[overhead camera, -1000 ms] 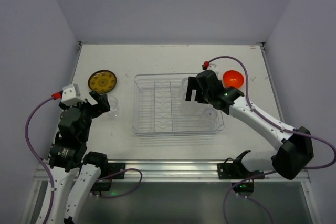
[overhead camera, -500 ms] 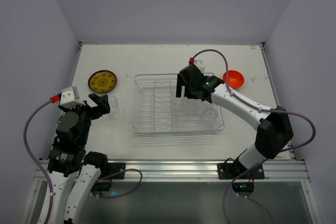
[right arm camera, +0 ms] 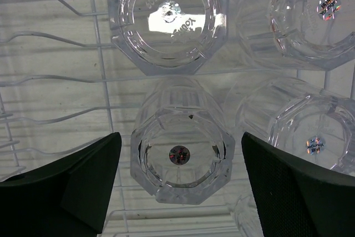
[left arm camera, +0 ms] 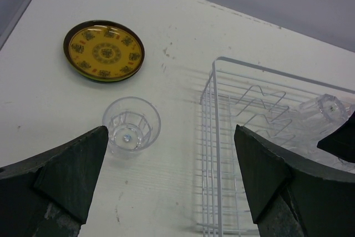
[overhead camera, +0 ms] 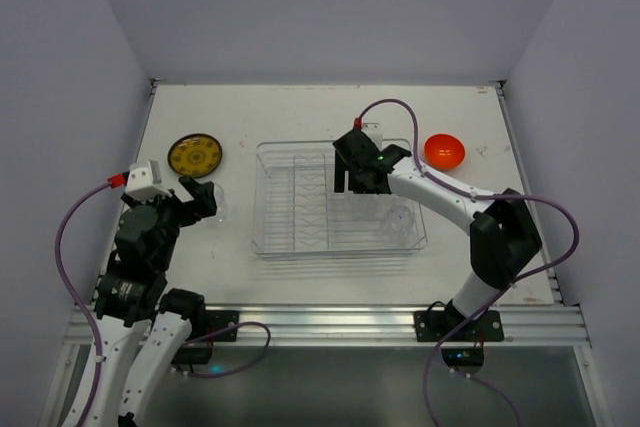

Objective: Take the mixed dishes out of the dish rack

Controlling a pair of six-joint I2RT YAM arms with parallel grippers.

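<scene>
the top cup (right arm camera: 169, 18) carries raised lettering on its base (seen mirrored): digits, perhaps "858", and a short word too blurred to read. round stickers (right arm camera: 328, 6) on two others bear unreadably small print.

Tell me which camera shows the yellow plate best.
The left wrist view: the yellow plate lies whole and close, its patterned face and dark rim clear. The top external view shows it small, left of the dish rack. The right wrist view shows only glass cups.
</scene>
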